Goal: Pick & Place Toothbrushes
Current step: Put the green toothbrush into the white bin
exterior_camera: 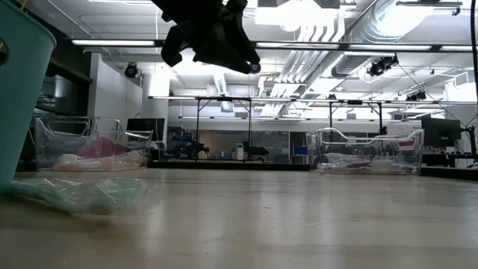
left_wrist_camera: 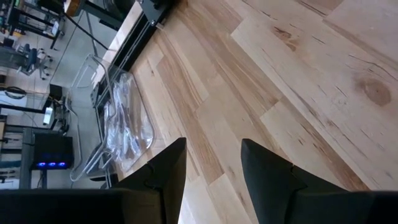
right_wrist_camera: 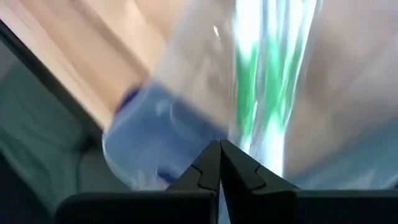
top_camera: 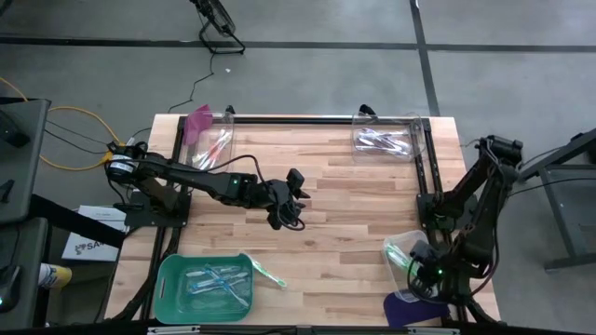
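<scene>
Left gripper (top_camera: pixel 296 191) mid-table, fingers apart, holding nothing. Right gripper (right_wrist_camera: pixel 219 163) fingers together over the near-right clear plastic bin (top_camera: pixel 402 256) with green toothbrushes (right_wrist_camera: pixel 252 87). One green-white toothbrush (top_camera: pixel 267 274) lies beside the teal tray (top_camera: pixel 168 288).

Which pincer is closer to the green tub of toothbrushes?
The left. The left pincer hovers mid-table, up and right of the green tub. The right pincer is farther, at the clear container by the right edge.

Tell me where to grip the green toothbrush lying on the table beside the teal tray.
Probably at mid-handle, from straight above: the green toothbrush lies flat and slanted on bare wood, one end close to the teal tray. The open left gripper should turn its fingers across the handle.
</scene>
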`<state>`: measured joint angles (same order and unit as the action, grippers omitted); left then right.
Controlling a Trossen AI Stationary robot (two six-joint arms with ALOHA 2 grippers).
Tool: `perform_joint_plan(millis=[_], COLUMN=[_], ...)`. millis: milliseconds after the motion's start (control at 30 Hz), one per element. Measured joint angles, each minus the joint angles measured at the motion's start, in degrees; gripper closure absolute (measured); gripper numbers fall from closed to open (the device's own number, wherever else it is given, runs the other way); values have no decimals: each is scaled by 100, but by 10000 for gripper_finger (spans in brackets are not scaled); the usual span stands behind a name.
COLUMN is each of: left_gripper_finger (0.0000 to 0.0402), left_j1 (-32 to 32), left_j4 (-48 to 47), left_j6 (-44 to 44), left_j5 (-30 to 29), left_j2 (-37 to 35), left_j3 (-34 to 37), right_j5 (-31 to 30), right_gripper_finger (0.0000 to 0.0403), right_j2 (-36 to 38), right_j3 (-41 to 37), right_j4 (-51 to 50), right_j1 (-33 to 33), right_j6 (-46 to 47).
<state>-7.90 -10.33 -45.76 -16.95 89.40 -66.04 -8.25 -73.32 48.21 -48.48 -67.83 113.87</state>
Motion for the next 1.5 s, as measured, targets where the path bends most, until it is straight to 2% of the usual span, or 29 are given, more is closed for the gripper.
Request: perform_joint_plan(millis=[333,467,567,667,867,1033,1167,1267,1367,1433,1500], left_gripper_finger=[254,254,254,254,254,240,198,163,144,141,140], left_j1=[0,0,1,4,-249,-589,-765,-836,-840,-874,-922], left_j4=[-15,-35,-384,-1460,-2531,-2356,-2203,-2134,-2103,-2564,-2627], left_j6=[291,668,1034,1213,1045,1122,1330,2018,2731,2945,2974], left_j5=[-2,-2,44,629,1594,1647,1637,1669,1924,2192,2377], left_j2=[0,0,1,-2,113,232,382,645,1098,1402,1768], left_j3=[0,0,-50,-324,-466,-463,-602,-845,-1331,-1654,-2120], right_j5=[-3339,-4087,-4080,-3864,-3694,-3666,-3666,-3668,-3641,-3650,-3639], right_gripper_finger=[401,401,401,401,401,401,401,401,401,401,401], right_j2=[4,4,4,4,4,4,3,2,-2,-2,-5], right_j3=[0,0,0,0,0,0,0,0,0,0,0], right_j4=[-447,-476,-476,-475,-449,-438,-388,-329,-298,-313,-316], right_j1=[8,122,293,459,525,522,527,527,530,527,529], right_j6=[-2316,-3098,-3421,-3605,-3916,-3915,-3913,-3878,-3872,-3872,-3872])
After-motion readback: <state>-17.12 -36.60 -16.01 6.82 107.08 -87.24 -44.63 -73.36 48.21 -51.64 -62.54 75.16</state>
